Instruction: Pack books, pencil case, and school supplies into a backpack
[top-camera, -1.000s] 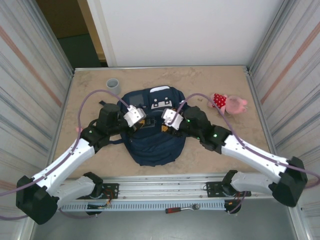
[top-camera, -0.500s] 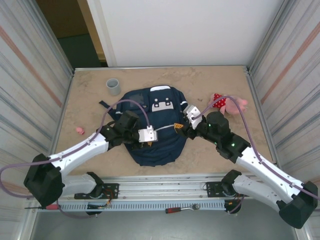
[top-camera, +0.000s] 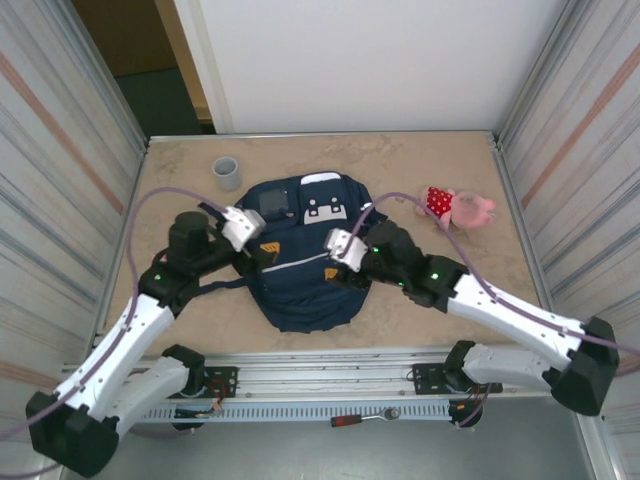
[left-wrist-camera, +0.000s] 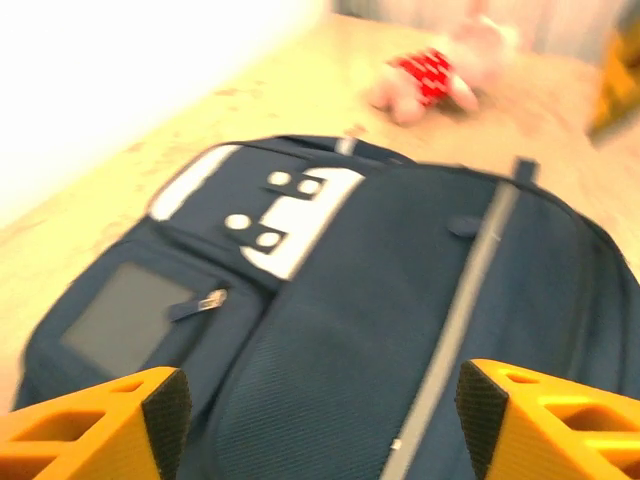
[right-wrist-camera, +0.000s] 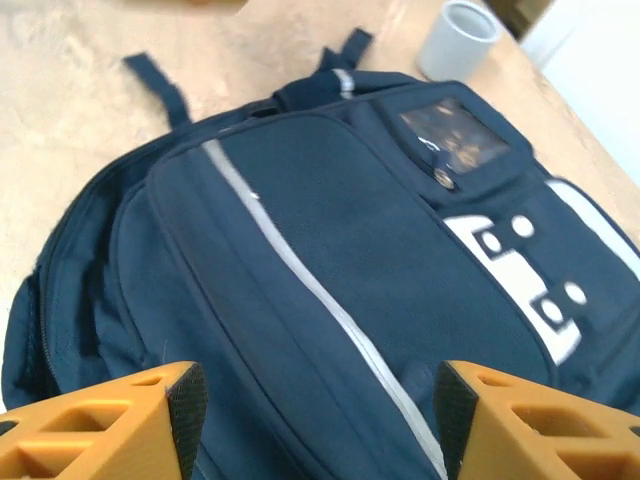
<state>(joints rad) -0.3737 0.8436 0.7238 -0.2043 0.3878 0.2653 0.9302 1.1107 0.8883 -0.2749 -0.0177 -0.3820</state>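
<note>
The navy backpack (top-camera: 305, 280) lies flat mid-table, its front pocket with the thin pale stripe (right-wrist-camera: 300, 270) facing up and white patches (left-wrist-camera: 290, 215) near its top. My left gripper (top-camera: 263, 250) hovers over the pack's left side, open, with only blue fabric between its orange fingers (left-wrist-camera: 90, 425). Over the right side my right gripper (top-camera: 338, 272) is open too, and nothing sits between its pads (right-wrist-camera: 185, 405). In the wrist views the left gripper (left-wrist-camera: 320, 410) and right gripper (right-wrist-camera: 312, 410) both look down on the front pocket. The books, pencil case and school supplies are out of view.
A grey cup (top-camera: 226, 171) stands at the back left, seen also in the right wrist view as the cup (right-wrist-camera: 456, 38). A pink and red plush toy (top-camera: 458, 206) lies right of the pack. Metal side walls close in the table on both sides.
The left gripper went from shut to open and swung from the pack's lower front back up to its left side. The right arm shifted left over the pack, still open.
</note>
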